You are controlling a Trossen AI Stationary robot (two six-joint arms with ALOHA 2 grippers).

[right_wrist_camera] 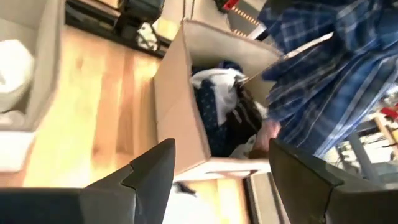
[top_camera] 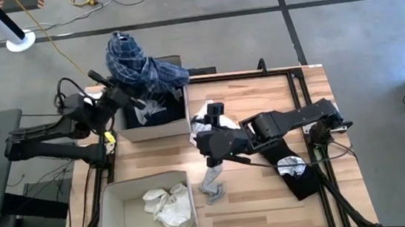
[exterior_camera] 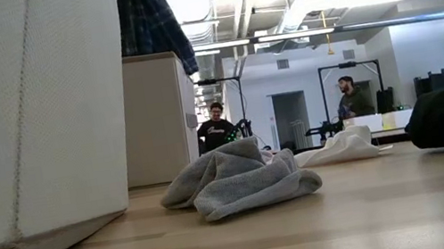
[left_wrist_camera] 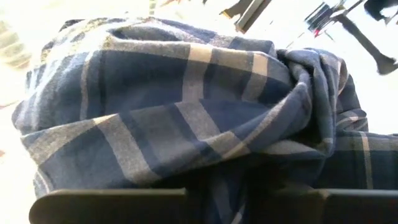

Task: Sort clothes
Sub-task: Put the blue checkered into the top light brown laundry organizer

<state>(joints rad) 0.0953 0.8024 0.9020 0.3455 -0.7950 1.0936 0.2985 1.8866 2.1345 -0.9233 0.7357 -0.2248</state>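
No brand, label or legible writing is visible on any item.

Surface: a light wood-plank bench (top_camera: 246,102) with a dark metal frame along its edges. It stands on a grey floor (top_camera: 358,31) crossed by dark lines, with yellow and white cables lying beyond the bench. The low view shows an open workshop room with exposed ceiling ducts and two people (exterior_camera: 216,127) standing far behind the bench.

Left tool (top_camera: 127,91): pressed together on the plaid shirt (top_camera: 138,64), which hangs bunched above the far box (top_camera: 155,125) and fills the left wrist view. That box holds dark and white clothes, a navy dotted piece (right_wrist_camera: 214,115) among them.

Right tool (top_camera: 215,111): fingers spread, holding nothing, positioned over the bench just beside the far box and pointing toward it.

Near box (top_camera: 122,210): contains a crumpled white garment (top_camera: 170,204).

Loose on the bench: a grey garment (top_camera: 213,189) lies crumpled near the near box; a white garment (top_camera: 205,121) lies partly under the right arm; a black piece (top_camera: 302,182) with a white sock (top_camera: 291,166) on it lies at the right side.
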